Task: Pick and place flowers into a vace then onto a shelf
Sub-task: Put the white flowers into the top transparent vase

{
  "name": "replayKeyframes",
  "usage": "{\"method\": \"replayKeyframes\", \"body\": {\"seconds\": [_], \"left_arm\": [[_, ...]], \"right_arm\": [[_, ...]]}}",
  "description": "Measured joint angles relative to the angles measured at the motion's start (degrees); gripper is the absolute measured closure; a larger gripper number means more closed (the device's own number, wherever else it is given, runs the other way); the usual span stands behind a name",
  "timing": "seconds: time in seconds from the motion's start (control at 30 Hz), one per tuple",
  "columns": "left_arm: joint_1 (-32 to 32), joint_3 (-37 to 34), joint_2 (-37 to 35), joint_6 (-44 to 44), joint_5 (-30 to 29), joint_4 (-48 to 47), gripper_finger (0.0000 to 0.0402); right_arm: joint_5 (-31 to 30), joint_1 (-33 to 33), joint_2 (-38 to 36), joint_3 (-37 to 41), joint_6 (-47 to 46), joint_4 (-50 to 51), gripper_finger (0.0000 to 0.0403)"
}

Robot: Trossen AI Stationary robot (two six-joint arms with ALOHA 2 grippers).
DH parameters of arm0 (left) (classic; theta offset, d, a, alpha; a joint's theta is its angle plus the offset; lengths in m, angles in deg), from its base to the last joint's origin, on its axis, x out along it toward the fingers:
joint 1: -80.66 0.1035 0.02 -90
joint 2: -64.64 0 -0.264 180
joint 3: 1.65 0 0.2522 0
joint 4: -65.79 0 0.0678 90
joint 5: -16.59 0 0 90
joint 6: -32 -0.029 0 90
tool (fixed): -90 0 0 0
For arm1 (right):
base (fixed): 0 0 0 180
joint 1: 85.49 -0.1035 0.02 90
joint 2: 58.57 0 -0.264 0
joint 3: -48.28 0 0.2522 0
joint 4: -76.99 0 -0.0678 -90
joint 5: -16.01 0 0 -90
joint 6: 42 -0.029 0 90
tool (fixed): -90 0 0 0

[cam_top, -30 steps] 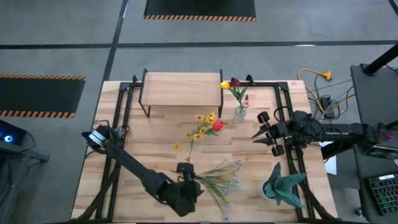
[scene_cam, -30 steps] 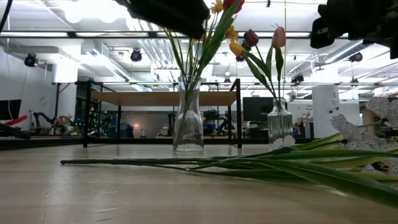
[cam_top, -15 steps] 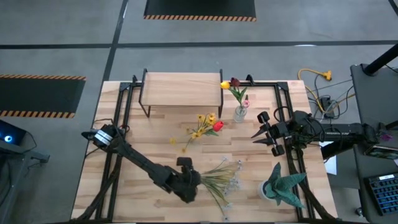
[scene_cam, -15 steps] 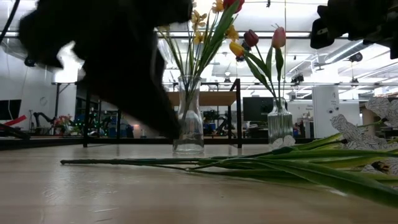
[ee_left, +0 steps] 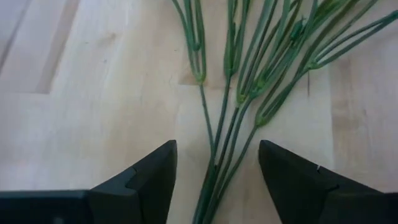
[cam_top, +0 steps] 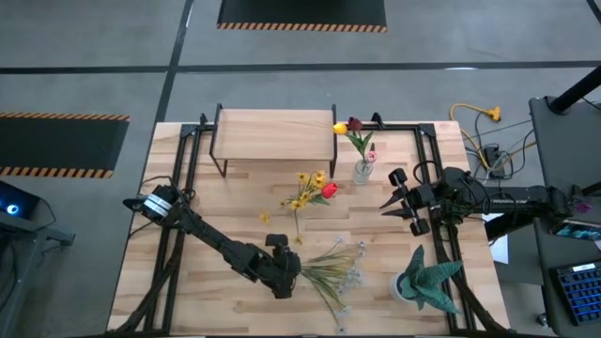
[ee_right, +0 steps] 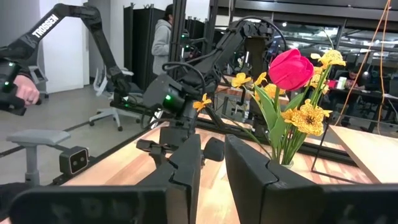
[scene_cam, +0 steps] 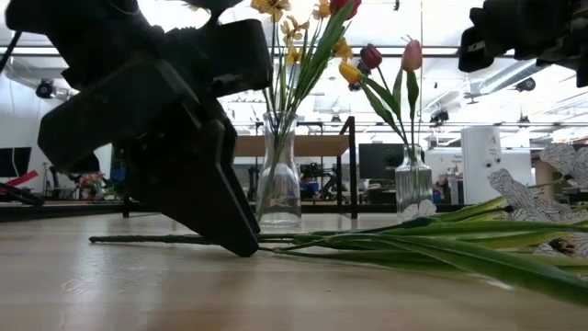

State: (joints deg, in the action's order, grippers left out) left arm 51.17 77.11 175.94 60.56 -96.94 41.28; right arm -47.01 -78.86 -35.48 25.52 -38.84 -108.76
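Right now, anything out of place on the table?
Yes: a bundle of flowers lies flat on the table instead of standing in a vase. The left tool is open, straddling their stems.

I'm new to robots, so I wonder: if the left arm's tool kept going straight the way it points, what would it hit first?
Probably the bundle of thin green flower stems lying on the light wooden tabletop; the left tool stands open with them between its fingers.

Robotics lab: hazard-striped floor mats (cam_top: 302,12), exposed ceiling ducts (scene_cam: 197,69), other robot arms (ee_right: 74,25) on stands, and a person (ee_right: 163,37) standing behind.
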Motion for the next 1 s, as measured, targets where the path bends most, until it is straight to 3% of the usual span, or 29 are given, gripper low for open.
{"method": "replayKeyframes", "body": {"seconds": [0.13, 0.37, 0.67, 1.0], "left_arm": [[0.65, -0.6, -0.1, 0.0, 3.5, 0.9, 0.0241], [0.84, 0.82, -0.52, 1.96, 9.38, -0.21, 0.0385], [-0.2, 0.84, -7.69, -1.79, 9.26, -0.01, 0.04], [-1.89, 0.86, -13.9, -17.61, -3.07, 10.75, 0.0401]], "right_arm": [[0.0, 0.0, 0.0, 0.0, -0.01, 0.0, 0.0335], [0.0, 0.0, 0.0, 0.0, -0.07, 0.0, 0.0328], [0.0, -0.02, -0.02, 0.0, -0.16, 0.0, 0.0338], [0.0, -0.02, -0.09, 0.0, -0.06, -1.03, 0.0328]]}}
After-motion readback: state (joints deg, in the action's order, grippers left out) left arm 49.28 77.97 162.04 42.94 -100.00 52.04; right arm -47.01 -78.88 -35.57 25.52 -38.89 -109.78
